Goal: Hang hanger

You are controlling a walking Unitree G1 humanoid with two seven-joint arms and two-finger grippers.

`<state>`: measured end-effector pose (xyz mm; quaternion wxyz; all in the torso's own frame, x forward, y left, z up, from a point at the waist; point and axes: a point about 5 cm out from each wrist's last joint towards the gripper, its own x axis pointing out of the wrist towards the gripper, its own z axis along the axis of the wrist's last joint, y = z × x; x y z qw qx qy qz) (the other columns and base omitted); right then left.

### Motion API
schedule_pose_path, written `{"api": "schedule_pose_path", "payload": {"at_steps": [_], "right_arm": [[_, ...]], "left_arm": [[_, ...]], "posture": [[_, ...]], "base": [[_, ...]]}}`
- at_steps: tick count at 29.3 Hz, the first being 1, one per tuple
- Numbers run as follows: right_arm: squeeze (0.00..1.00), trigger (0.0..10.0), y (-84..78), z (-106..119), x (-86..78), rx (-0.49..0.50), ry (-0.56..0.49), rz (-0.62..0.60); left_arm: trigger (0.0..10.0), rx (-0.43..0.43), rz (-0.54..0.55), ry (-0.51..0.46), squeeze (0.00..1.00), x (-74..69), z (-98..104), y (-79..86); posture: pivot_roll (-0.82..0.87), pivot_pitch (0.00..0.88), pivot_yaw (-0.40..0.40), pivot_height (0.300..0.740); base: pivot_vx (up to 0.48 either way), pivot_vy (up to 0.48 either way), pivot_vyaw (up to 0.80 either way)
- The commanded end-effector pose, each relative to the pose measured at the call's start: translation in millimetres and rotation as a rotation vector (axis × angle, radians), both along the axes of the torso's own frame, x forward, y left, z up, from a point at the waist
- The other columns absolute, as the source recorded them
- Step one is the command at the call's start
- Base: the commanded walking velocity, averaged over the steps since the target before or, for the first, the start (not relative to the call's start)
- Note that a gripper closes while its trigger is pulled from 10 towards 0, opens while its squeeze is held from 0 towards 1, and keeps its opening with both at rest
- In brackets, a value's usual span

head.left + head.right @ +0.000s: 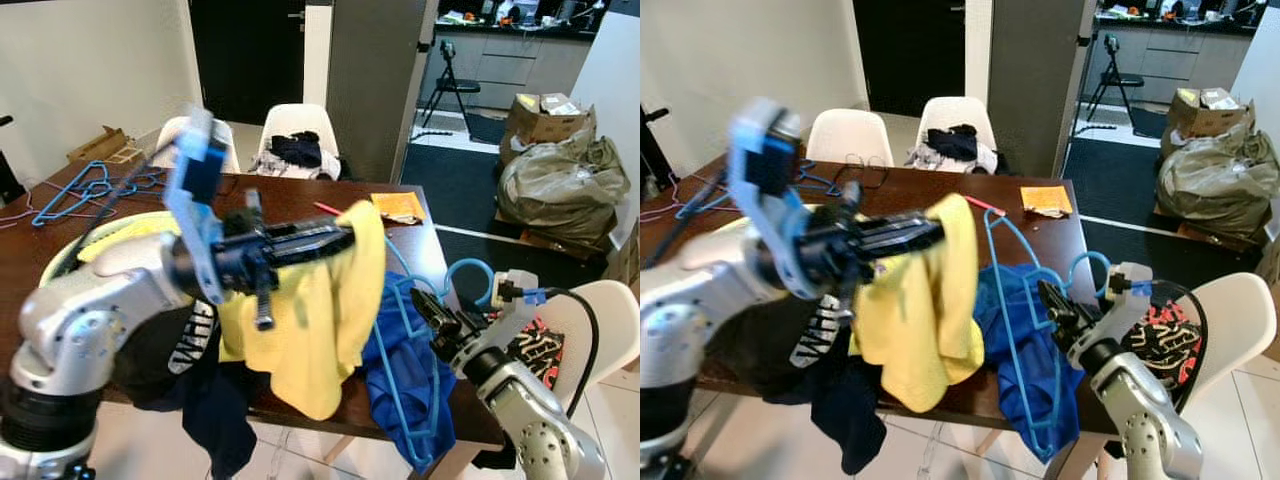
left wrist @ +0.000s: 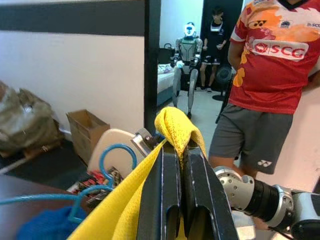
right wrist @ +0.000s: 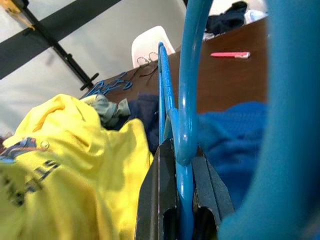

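Note:
My left gripper (image 1: 340,236) is raised over the table, shut on a yellow cloth (image 1: 330,320) that drapes down from its fingers. The left wrist view has the yellow cloth (image 2: 177,126) pinched between the black fingers (image 2: 162,185). To the right, my right gripper (image 1: 432,318) is shut on a blue hanger (image 1: 403,300) near its neck, at the table's right front corner. The hanger's hook (image 1: 470,268) curls up beside my wrist. A blue garment (image 1: 395,375) lies behind the hanger and spills over the table edge. The hanger's blue wire (image 3: 186,100) runs up between the right fingers.
A dark wooden table (image 1: 300,195) carries a heap of blue hangers (image 1: 85,190) at far left, an orange envelope (image 1: 397,206) and a pink pen (image 1: 328,208). Dark clothes (image 1: 210,400) hang off the front edge. White chairs (image 1: 297,125) stand behind and at right. A person in a red shirt (image 2: 272,55) stands nearby.

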<state>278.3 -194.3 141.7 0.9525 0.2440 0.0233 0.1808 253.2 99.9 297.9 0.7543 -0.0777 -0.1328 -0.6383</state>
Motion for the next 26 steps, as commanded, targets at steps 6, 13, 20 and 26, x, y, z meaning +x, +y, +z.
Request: {"api": "schedule_pose_path", "payload": {"at_steps": [6, 13, 20, 26], "right_arm": [[0.00, 10.0, -1.6, -3.0, 1.3, 0.011, 0.010, -0.008], [0.00, 10.0, -1.4, -3.5, 1.5, 0.013, 0.015, -0.010], [0.00, 10.0, -2.6, -3.6, 1.8, 0.011, 0.014, -0.015], [0.00, 10.0, -4.3, -3.2, 3.2, 0.031, 0.016, -0.025]], "left_arm": [[10.0, -0.006, -0.031, 0.051, 0.00, -3.0, -7.3, -11.2], [10.0, -0.015, -0.078, 0.091, 0.00, -7.0, -16.6, -26.4], [10.0, -0.023, -0.098, 0.107, 0.00, -9.4, -20.8, -36.5], [10.0, -0.045, -0.137, 0.118, 0.00, -11.5, -21.4, -50.9]], "posture": [[-0.01, 0.000, -0.020, 0.740], [-0.02, 0.000, -0.015, 0.740], [-0.02, 0.000, -0.015, 0.740], [-0.02, 0.000, -0.016, 0.740]], "base": [[-0.477, 0.000, 0.00], [-0.480, 0.000, 0.00], [-0.478, 0.000, 0.00], [-0.477, 0.000, 0.00]]}}
